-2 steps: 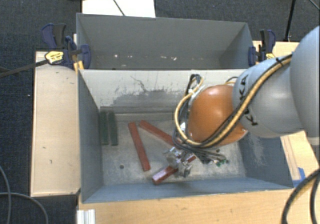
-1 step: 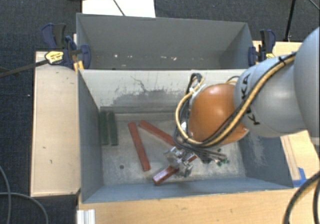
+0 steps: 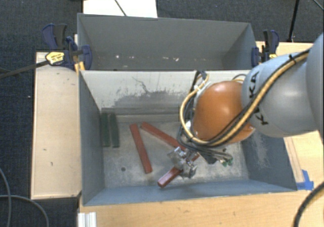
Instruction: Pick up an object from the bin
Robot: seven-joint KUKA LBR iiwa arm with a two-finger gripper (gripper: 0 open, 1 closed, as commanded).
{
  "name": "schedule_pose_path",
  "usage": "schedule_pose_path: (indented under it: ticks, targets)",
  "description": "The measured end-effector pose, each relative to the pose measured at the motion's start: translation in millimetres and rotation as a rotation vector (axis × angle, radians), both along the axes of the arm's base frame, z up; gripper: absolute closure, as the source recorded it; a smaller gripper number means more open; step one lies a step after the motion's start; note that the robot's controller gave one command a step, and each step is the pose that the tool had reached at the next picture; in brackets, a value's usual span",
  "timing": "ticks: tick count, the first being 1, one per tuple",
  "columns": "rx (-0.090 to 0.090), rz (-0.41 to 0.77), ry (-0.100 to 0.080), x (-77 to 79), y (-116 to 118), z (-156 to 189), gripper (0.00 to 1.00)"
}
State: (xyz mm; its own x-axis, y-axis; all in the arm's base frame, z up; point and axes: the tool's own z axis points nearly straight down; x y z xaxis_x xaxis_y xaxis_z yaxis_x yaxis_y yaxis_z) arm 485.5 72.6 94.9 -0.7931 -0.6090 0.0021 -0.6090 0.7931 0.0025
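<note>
My gripper [image 3: 185,165] is low in the bin near the front wall, under the arm's orange cover. A short red-brown stick [image 3: 168,176] lies slanted by the front wall, and its upper right end reaches the gripper's tip. Whether it is gripped is hidden. A longer red-brown stick [image 3: 141,148] lies just left of the gripper. A third stick [image 3: 158,134] runs from the middle of the floor to under the cover.
Two dark green bars [image 3: 109,130] lie side by side against the left wall. A small green thing [image 3: 226,161] peeks out under the cover's right side. The arm covers the bin's right half.
</note>
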Motion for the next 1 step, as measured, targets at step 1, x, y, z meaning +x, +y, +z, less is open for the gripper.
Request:
schedule_pose_path:
  ticks: [1]
  targets:
    - [0.000,-0.001,-0.004,1.1,0.1,14.8,1.00]
